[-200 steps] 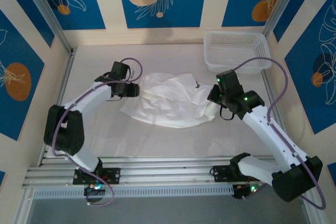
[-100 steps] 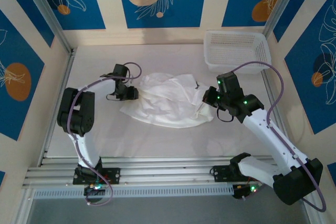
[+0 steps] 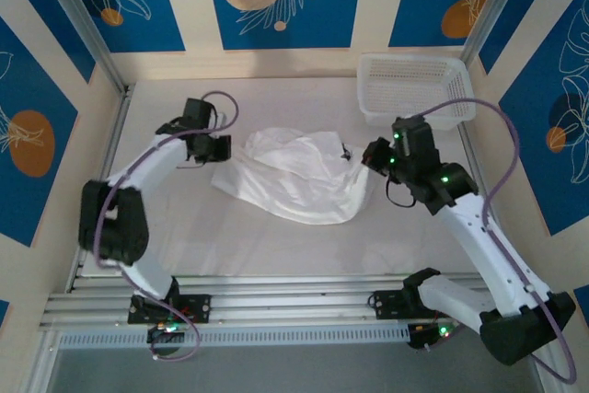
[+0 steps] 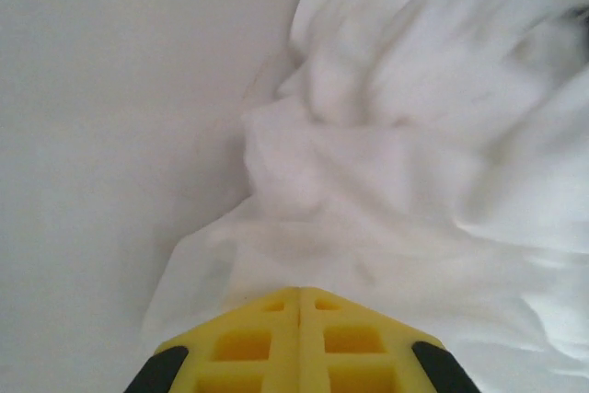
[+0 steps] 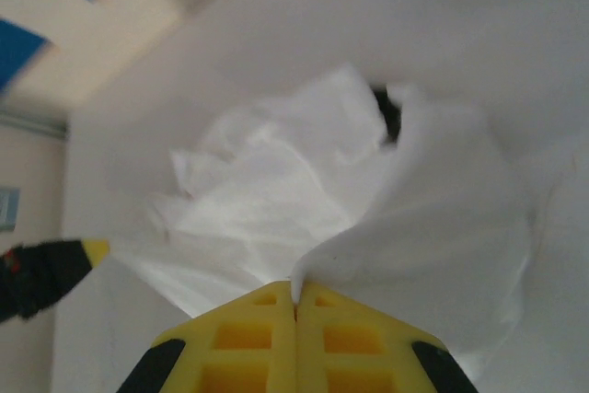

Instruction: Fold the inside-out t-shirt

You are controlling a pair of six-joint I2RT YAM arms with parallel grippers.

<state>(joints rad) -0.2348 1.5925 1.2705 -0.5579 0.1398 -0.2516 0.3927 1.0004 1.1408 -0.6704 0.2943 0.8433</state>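
Observation:
The white t-shirt lies crumpled in the middle of the table, stretched between both arms. At its left edge, my left gripper is shut, and in the left wrist view the cloth runs right up to and under the closed yellow tips. My right gripper is shut on the shirt's right edge. A raised ridge of cloth runs into its closed tips. A dark spot at the neck shows near the top of the bunch.
A white mesh basket stands at the back right, just behind the right arm. Aluminium frame posts and the patterned walls close in the table on three sides. Bare tabletop lies in front of and left of the shirt.
The left gripper has moved back and to the left, the right gripper slightly back. The shirt has drawn out slightly between them.

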